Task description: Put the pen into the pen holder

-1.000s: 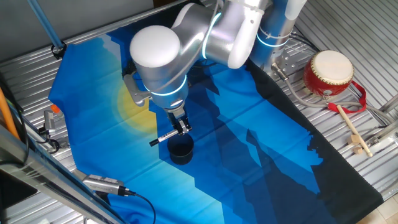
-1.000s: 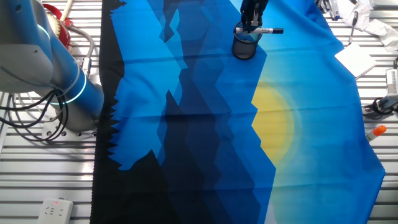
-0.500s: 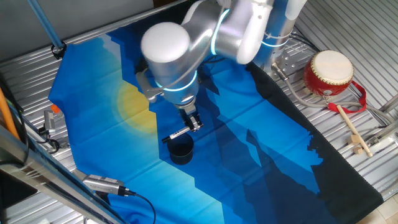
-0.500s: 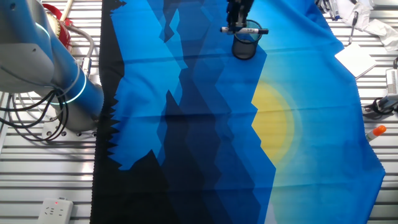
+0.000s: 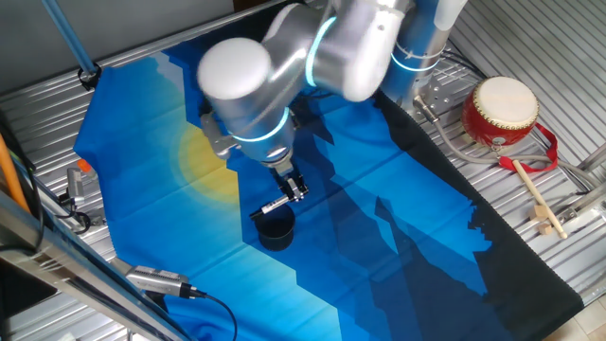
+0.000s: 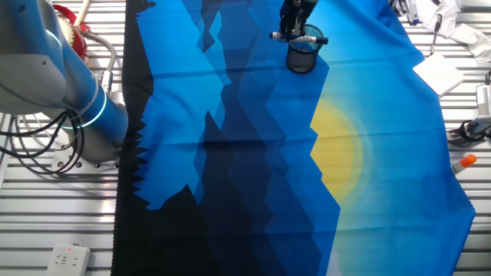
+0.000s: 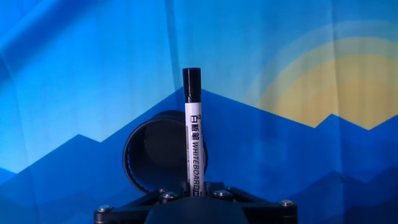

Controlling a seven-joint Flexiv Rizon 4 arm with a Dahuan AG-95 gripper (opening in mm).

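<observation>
My gripper is shut on the pen, a white whiteboard marker with a black cap, held level just above the pen holder, a dark round cup on the blue cloth. In the other fixed view the pen lies across the top of the cup under the gripper. In the hand view the pen points away from me, its black cap past the cup's far rim, and the cup's open mouth sits just left of the pen. The fingers are mostly hidden.
A red-and-cream drum and a wooden drumstick lie off the cloth at the right. Cables and a metal tool lie at the near left edge. An orange-capped item and papers lie beside the cloth.
The gripper with the pen shifted sideways across the cup over the last second, then barely moved. The pen stays gripped and level above the cup.
</observation>
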